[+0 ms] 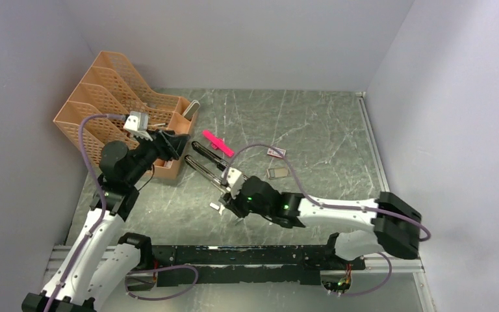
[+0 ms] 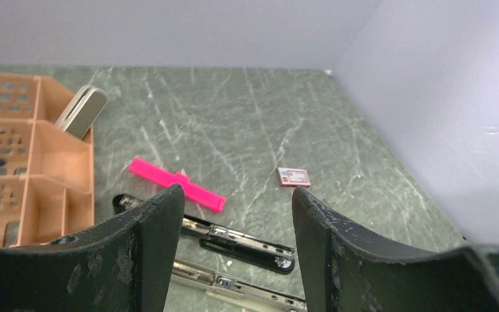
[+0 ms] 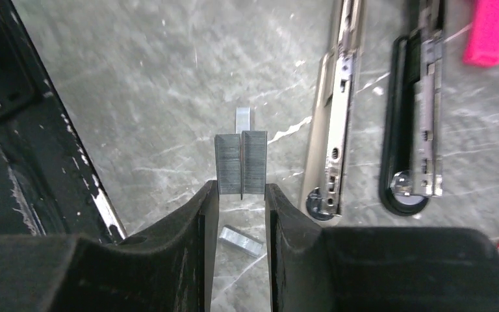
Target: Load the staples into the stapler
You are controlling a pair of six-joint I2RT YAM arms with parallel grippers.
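The stapler (image 1: 204, 159) lies opened out flat on the green table, its black base and silver rail (image 3: 419, 117) side by side with the hinged top (image 3: 331, 130). My right gripper (image 3: 241, 188) is shut on a short grey strip of staples (image 3: 241, 162), held upright just left of the stapler's near end. Two more strips lie on the table, one below the fingers (image 3: 240, 239) and one beyond (image 3: 243, 118). My left gripper (image 2: 237, 195) hangs open and empty above the stapler (image 2: 247, 244), left of it in the top view (image 1: 180, 145).
A bright pink plastic piece (image 1: 217, 143) lies just beyond the stapler. The small white-and-red staple box (image 1: 276, 153) and its tray (image 1: 277, 173) sit to the right. An orange desk organizer (image 1: 123, 104) stands at the back left, close to my left arm.
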